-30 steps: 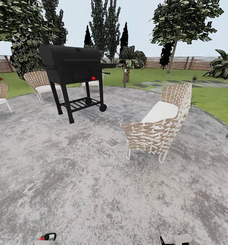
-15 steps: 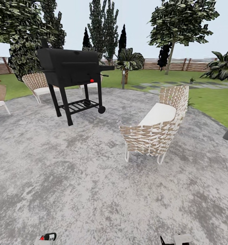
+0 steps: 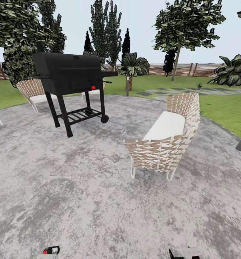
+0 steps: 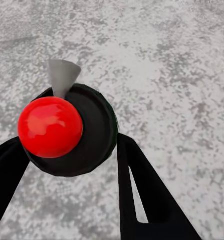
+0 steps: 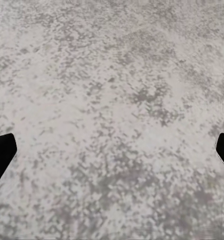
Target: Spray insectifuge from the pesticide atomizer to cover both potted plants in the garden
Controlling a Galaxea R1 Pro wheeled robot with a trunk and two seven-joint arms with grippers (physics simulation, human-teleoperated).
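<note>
The pesticide atomizer (image 4: pixel 66 130), a black bottle with a red ball top and a grey cone nozzle, sits between the black fingers (image 4: pixel 142 190) of my left gripper (image 4: pixel 71 150), which is shut on it. In the head view its red and black top (image 3: pixel 50 250) peeks up at the bottom edge, over the grey paved patio (image 3: pixel 81 187). My right gripper (image 5: pixel 112 150) is open over bare paving, with nothing between its fingertips; it shows low in the head view (image 3: pixel 181 253). A tiny green plant (image 3: pixel 199 86) stands far off by the stepping stones, too small to identify.
A black grill (image 3: pixel 68 73) with a red knob stands ahead at the left. A woven chair (image 3: pixel 167 138) with a white cushion is ahead at the right, and more chairs (image 3: pixel 34 91) stand behind the grill. Beyond lie lawn (image 3: pixel 221 108), stepping stones, a grey bollard (image 3: pixel 127 84), fence and trees.
The whole head picture has slid a little to the left, so the camera has moved. Both grippers keep their places at the bottom edge.
</note>
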